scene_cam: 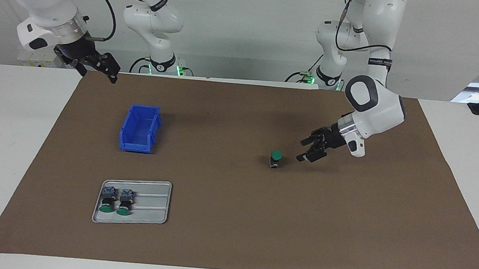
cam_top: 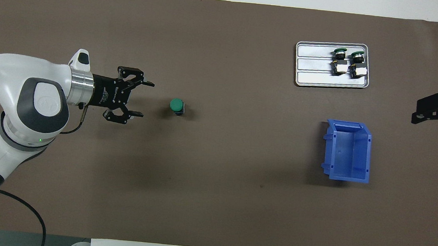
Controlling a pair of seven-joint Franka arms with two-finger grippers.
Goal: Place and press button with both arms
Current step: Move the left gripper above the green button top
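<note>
Brown matting (scene_cam: pixel 233 219) covered my table, where the left gripper (scene_cam: pixel 311 151) hung low with fingers spread, just beside the upright button (scene_cam: pixel 275 158) and not touching it. My right gripper (scene_cam: pixel 95 64) waited raised near the blue bin (scene_cam: pixel 139 128); its fingers were open.

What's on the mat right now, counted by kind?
Green-capped buttons: 3, one upright on the mat, two lying in the tray
Grey tray: 1
Blue bin: 1
Total: 5
</note>
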